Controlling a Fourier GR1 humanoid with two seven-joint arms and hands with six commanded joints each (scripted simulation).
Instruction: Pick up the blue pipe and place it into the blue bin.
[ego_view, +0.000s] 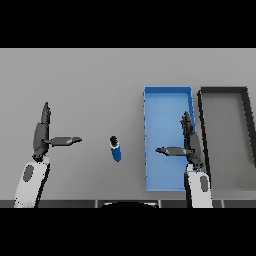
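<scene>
— Two hands are up over the bench; how does each one stand?

— Right hand (192, 145) first: it hangs above the right part of the blue bin (162, 100), fingers straight and pointing away from the robot, thumb stuck out sideways toward the robot's left. Spread, holding nothing. Its white forearm comes in from the lower edge, over the bin's near right corner.

— And the left hand (41, 135)?

— Same posture, mirrored. Fingers straight and stretched up the bench, thumb pointing toward the middle. Spread too, nothing in it. It sits well to the left, with bare grey bench (90, 80) around it.

— Where is the blue pipe (116, 150)?

— On the bench between the two hands, closer to the bin than to the left hand. It is a short blue cylinder with a dark end at its far side. It stands just beside the bin's left wall, apart from it, and neither hand touches it. The left thumb tip points toward it, with a gap between them.

— What about the bin itself?

— It is a long blue tray running away from the robot, right of centre. I see nothing lying in the part the right hand does not cover.

— Anything beyond it?

— One dark grey bin (225, 91) just beside the blue one on its right, same long shape, black rim, grey floor.
</scene>
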